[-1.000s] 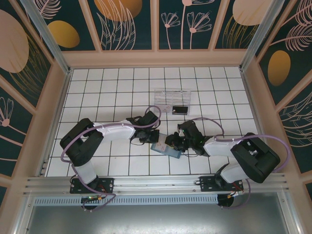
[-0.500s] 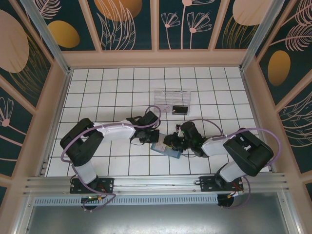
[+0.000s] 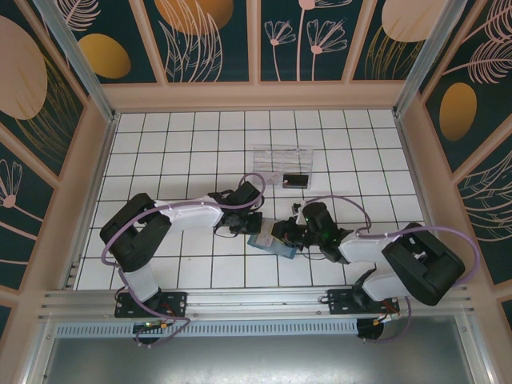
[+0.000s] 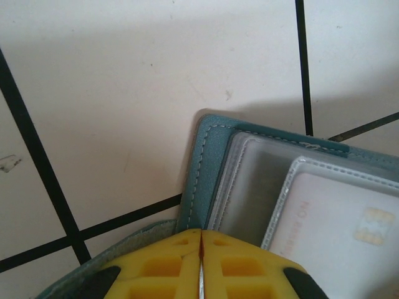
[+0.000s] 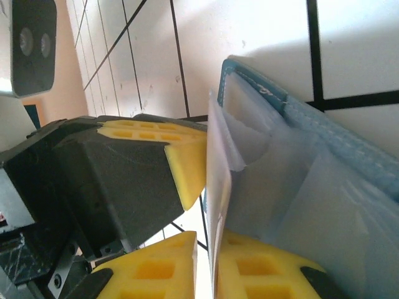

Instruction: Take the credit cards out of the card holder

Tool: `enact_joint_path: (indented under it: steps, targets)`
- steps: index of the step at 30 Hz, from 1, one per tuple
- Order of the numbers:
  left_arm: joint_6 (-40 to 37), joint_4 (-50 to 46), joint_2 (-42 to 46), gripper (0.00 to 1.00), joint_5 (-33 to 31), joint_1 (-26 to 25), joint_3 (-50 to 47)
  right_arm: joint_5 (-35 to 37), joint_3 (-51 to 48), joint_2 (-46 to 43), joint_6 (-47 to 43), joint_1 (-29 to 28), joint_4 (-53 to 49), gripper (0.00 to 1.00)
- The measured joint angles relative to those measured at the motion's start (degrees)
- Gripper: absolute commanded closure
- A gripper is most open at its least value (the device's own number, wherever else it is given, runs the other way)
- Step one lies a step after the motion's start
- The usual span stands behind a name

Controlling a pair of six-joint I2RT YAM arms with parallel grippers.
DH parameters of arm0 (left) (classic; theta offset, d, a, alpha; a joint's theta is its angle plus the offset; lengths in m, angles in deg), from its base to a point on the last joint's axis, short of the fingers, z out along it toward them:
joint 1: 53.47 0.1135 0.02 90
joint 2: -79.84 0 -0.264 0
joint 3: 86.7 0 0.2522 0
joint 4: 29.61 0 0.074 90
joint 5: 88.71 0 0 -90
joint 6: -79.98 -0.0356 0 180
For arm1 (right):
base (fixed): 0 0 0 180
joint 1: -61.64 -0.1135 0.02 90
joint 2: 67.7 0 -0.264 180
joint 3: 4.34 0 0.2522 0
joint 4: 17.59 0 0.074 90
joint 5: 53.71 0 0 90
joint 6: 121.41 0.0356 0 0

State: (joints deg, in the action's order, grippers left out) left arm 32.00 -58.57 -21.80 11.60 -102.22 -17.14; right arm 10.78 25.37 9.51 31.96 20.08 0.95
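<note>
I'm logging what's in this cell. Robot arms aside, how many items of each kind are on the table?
credit cards: 3 (black card and pale card in the tray, pale card in a holder pocket)
card holder: 1
clear tray: 1
Total: 5

The teal-blue, stitched card holder (image 4: 201, 163) just ahead of the left gripper (image 4: 201, 261) looked like matt, faintly grained faux leather; its clear plastic pockets (image 4: 246, 187) were glossy and slightly cloudy, one holding a smooth, pale plastic credit card (image 4: 340, 218); the yellow finger pads (image 4: 162, 268) looked matt, moulded and ribbed; beneath lay the white tiled table (image 4: 124, 93), smooth, dull-sheened, lightly scuffed; between the right gripper's (image 5: 209, 261) pads stood the holder's thin translucent plastic leaf (image 5: 218, 174), beside a matt black plastic finger shell (image 5: 106, 180).
</note>
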Motion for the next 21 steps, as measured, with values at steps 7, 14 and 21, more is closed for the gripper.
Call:
enact_joint_path:
  steps: [7,14,21]
  targets:
    - [0.0,0.0,-0.22,0.91,0.17,0.0,0.26,0.15,-1.51,-2.64,-0.02,0.61,-2.12,0.87]
    - [0.0,-0.02,-0.26,0.91,0.17,0.0,0.33,0.15,-1.86,-4.81,-0.2,1.11,-3.93,0.9]
    - [0.0,-0.02,-0.37,0.91,0.17,0.0,0.44,0.37,-1.86,-7.08,-0.85,1.99,-8.7,0.94]
